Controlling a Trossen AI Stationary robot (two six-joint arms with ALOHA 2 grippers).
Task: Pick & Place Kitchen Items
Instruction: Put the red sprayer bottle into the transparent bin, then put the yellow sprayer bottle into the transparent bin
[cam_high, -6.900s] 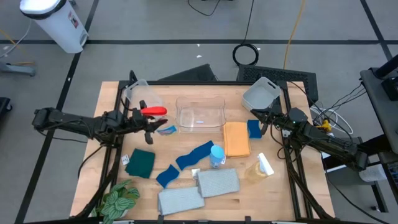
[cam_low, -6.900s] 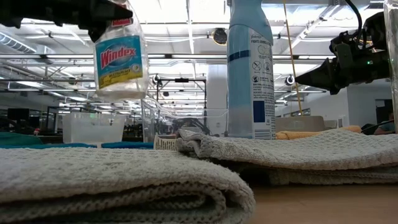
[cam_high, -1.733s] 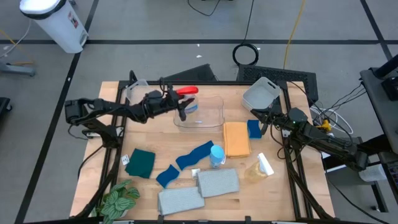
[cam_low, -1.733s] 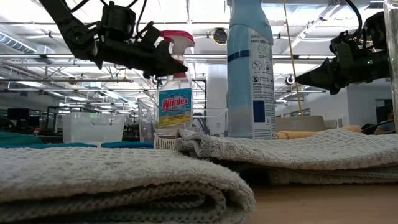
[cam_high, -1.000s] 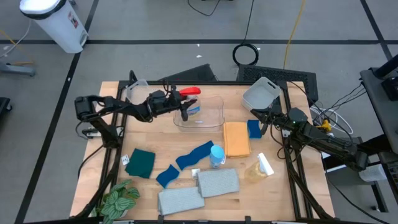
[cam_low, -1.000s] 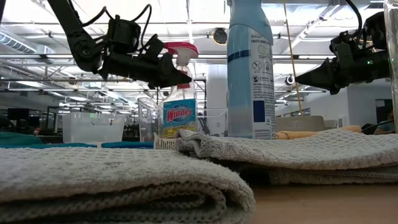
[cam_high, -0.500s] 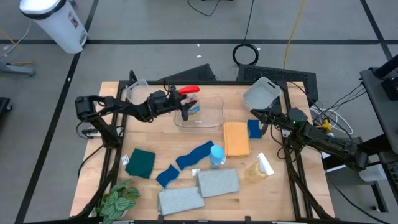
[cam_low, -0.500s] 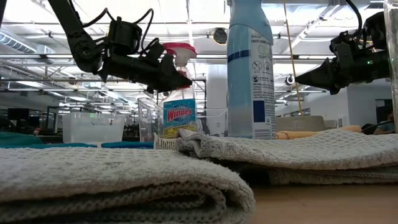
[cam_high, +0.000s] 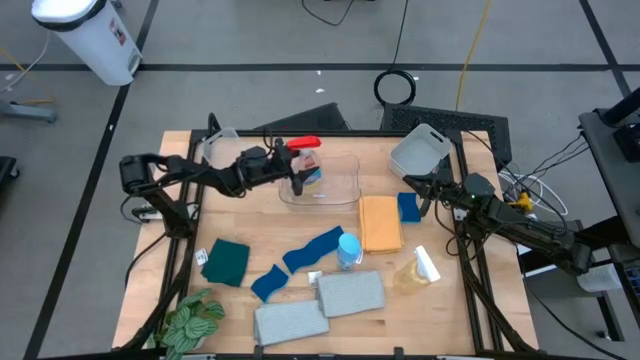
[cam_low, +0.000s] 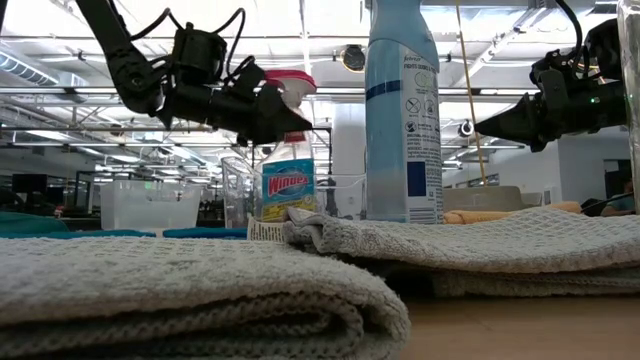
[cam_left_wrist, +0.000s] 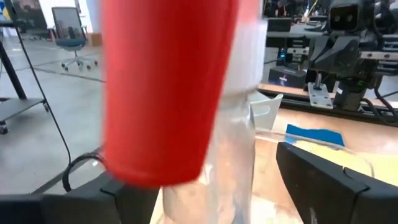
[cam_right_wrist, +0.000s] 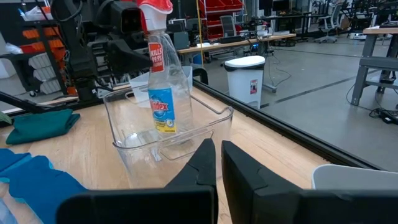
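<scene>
Now the left hand (cam_high: 292, 167) stands wide around the neck of the red-trigger bottle (cam_right_wrist: 160, 81), which sits upright in the clear tub (cam_high: 345, 180), so it should back straight out without tipping it, while the right hand (cam_high: 428, 190) waits shut over the counter (cam_high: 440, 310)
</scene>
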